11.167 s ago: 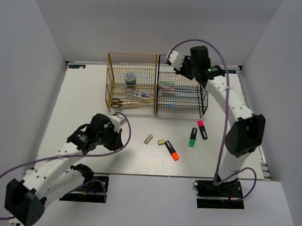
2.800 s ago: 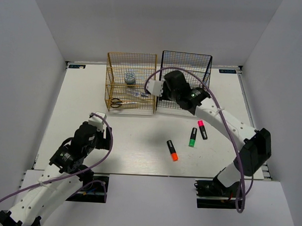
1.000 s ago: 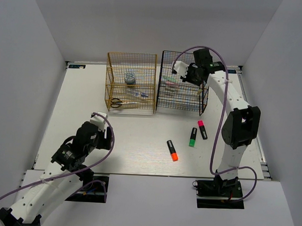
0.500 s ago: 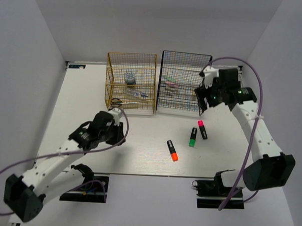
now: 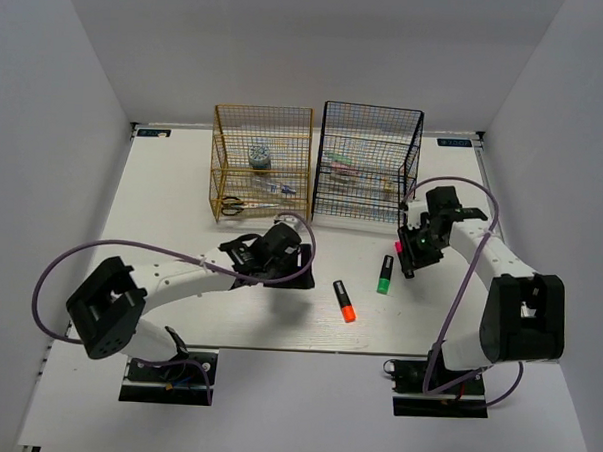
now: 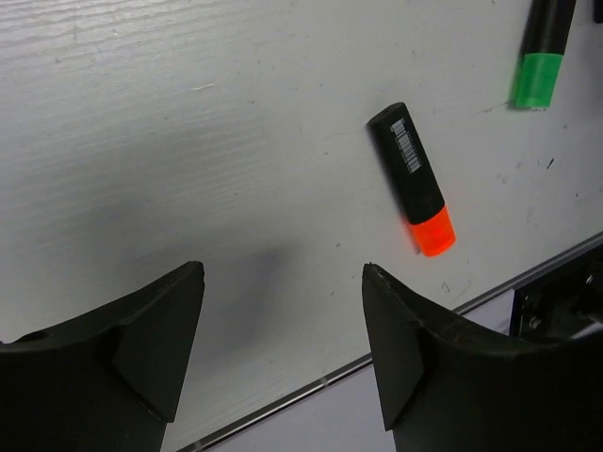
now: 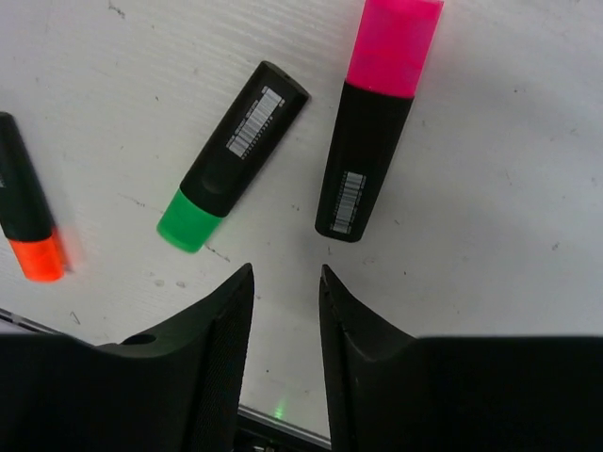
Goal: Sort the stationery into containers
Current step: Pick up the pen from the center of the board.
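Three black-bodied highlighters lie on the white table in front of the racks: orange [image 5: 343, 300], green [image 5: 384, 275] and pink [image 5: 399, 247], the pink one partly under my right gripper [image 5: 410, 259]. In the right wrist view the pink highlighter [image 7: 372, 132] and the green one [image 7: 233, 155] lie just beyond my right gripper [image 7: 286, 268], whose jaws stand a narrow gap apart with nothing between them. My left gripper [image 6: 283, 268] is wide open and empty over bare table, left of the orange highlighter [image 6: 412, 179]. The gold rack [image 5: 225, 133] holds a tape roll [image 5: 260, 156] and scissors [image 5: 232, 205].
The black rack [image 5: 371, 124] stands right of the gold one at the back and holds pastel pens [image 5: 339, 168]. The table's front edge [image 6: 283, 400] runs close below my left fingers. The white walls enclose the table on three sides.
My left arm has swung right to the middle of the table near the orange highlighter. My right arm has come down from the black rack to the pink highlighter.
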You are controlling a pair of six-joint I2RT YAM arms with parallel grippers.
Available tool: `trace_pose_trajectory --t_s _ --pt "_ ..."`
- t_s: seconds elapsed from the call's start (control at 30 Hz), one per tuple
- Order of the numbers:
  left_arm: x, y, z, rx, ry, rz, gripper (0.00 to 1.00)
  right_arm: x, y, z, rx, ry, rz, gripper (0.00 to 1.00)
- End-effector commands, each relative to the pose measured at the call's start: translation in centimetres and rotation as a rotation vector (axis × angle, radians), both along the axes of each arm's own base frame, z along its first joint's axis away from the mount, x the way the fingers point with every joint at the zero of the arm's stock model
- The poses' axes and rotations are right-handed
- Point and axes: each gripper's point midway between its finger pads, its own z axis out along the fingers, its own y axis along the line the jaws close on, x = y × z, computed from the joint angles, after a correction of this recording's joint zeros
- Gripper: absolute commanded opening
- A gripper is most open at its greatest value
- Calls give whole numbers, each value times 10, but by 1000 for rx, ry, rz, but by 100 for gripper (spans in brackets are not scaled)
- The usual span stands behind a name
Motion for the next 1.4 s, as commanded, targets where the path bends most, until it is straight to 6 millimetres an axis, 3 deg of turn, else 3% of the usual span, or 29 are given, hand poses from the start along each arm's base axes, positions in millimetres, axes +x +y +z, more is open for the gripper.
trace_pose_trajectory --t_s 0.0,0.33,0.57,0.8,0.93,1.07,1.1,1.2,1.37 --pt "15 -28 20 -81 -40 59 78 15 5 -10 29 -34 -24 38" --pt "15 -38 9 -87 -34 60 80 34 -10 -35 -55 -108 -39 52" --pt "11 -40 -2 -83 -7 45 80 38 -16 -48 -96 -145 -12 53" --pt "8 -41 -3 -91 0 41 80 26 -12 -63 -68 -150 25 52" --pt "8 -39 -3 -89 -3 44 80 16 -11 -67 -53 -151 50 42" --pt "9 -39 0 -94 -12 41 80 0 -9 -74 -32 -119 75 21" --pt "8 -38 -1 -93 -12 40 80 -4 -7 -74 -26 -108 85 11" --pt "8 -37 -1 -89 -11 41 80 -11 -4 -71 -3 -103 105 1" --pt "7 -37 -2 -86 -11 37 80 -22 3 -60 42 -88 148 0"
